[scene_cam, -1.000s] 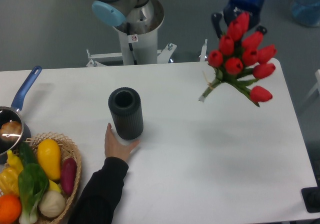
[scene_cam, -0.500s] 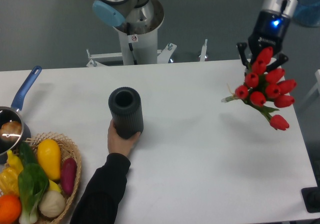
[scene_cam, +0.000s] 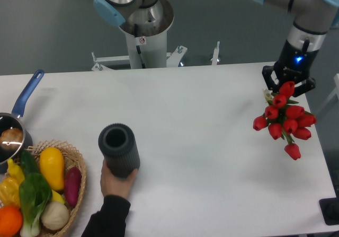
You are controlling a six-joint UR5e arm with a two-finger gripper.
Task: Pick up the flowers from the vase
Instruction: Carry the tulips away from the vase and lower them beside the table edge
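The flowers (scene_cam: 285, 121) were held in the closed jaws of the gripper (scene_cam: 287, 86), the bunch hanging below them, buds downward. The vase (scene_cam: 118, 149) lay well apart to their left, gripped by a person's hand (scene_cam: 115, 180) on the desk (scene_cam: 212, 163).

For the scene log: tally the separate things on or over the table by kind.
Flowers, bunch in the gripper: 1
Vase, held by a person's hand: 1
Saucepan: 1
Wicker basket of vegetables: 1
Total: 4
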